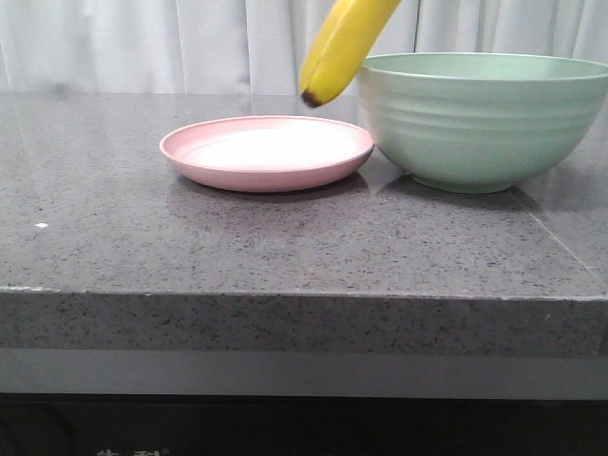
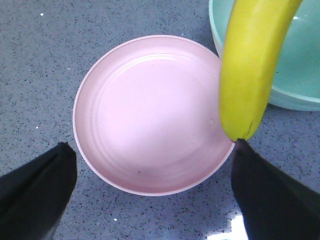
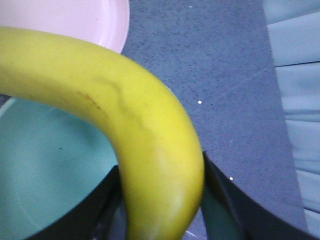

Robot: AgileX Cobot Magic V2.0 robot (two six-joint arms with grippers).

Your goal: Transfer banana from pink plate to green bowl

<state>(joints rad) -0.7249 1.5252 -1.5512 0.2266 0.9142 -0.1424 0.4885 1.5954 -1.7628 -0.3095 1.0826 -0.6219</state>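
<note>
We saw a speckled grey stone bench (image 1: 114, 256) with a white curtain (image 1: 142, 43) hanging behind it.

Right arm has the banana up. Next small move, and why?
Probably carry it a little further over the bowl, then lower. The right gripper holds the banana tilted, its dark tip hanging near the bowl's rim on the plate side, so releasing now might miss.

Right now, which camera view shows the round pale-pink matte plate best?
The left wrist view: the round pale-pink matte plate appears from above, nearly its whole rim and bare inside visible. The front view shows it side-on, beside the mint-green bowl. The right wrist view catches only an edge.
</note>
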